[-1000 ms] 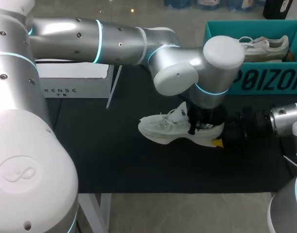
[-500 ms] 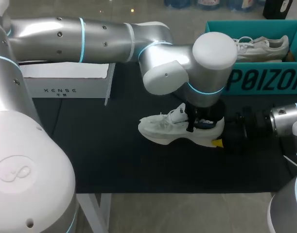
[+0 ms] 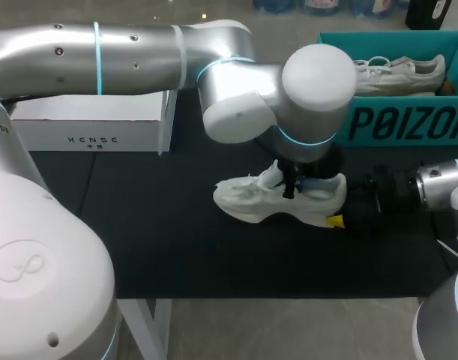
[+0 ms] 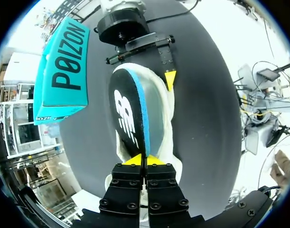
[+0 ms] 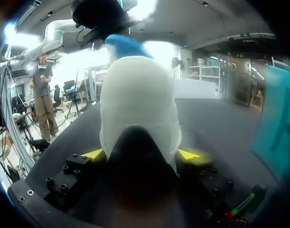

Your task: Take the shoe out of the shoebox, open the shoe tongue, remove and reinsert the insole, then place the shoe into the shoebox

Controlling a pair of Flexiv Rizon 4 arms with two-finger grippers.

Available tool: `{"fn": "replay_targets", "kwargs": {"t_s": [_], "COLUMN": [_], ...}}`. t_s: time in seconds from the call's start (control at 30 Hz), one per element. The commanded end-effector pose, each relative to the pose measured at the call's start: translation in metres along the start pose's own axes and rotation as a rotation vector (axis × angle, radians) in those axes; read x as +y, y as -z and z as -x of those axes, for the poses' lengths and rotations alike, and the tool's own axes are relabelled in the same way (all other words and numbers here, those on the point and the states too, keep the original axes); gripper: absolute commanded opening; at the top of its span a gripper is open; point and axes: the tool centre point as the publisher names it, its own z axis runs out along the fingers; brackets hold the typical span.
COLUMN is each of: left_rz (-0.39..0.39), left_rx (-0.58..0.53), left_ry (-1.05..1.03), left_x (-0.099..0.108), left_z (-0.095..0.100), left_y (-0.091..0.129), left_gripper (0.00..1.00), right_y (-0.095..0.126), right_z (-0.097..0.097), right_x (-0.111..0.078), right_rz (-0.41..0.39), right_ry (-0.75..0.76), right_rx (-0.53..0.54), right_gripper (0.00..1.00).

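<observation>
Silver-grey rounded arm links (image 3: 139, 60), ringed in glowing cyan, dotted with small screws; black bolt-studded left end effector (image 4: 145, 160) (yellow-tipped, like the right end effector (image 5: 141, 154)).

On shoe (image 3: 273, 201): white knit cloth upper, matt, w/ smooth foam sole. The insole (image 4: 130, 118) ahead of left tool (image 4: 145, 160) is matt black fabric w/ blue foam edge. Black surface (image 3: 161, 240) is a matt mat; shoebox (image 3: 393, 124) is teal card; left arm (image 3: 139, 56) is glossy silver metal.
</observation>
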Motion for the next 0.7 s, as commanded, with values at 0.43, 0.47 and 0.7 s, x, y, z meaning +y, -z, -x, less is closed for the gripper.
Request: {"fn": "replay_targets", "kwargs": {"t_s": [0.43, 0.47, 0.7], "left_rz": [-0.073, -0.075, -0.087], "left_rx": [-0.012, -0.012, -0.017], "left_ry": [-0.064, -0.066, -0.070], "left_x": [-0.039, -0.043, -0.063], "left_z": [-0.006, -0.005, 0.001], "left_y": [0.015, 0.014, 0.015], "left_gripper": [0.00, 0.00, 0.00], "right_y": [-0.005, -0.005, -0.005], "right_z": [0.000, 0.000, 0.000], "right_x": [-0.005, -0.005, -0.005], "right_rz": [-0.001, -0.001, -0.001], "right_ry": [-0.001, -0.001, -0.001], "right_rx": [0.000, 0.000, 0.000], "right_gripper": [0.00, 0.00, 0.00]}}
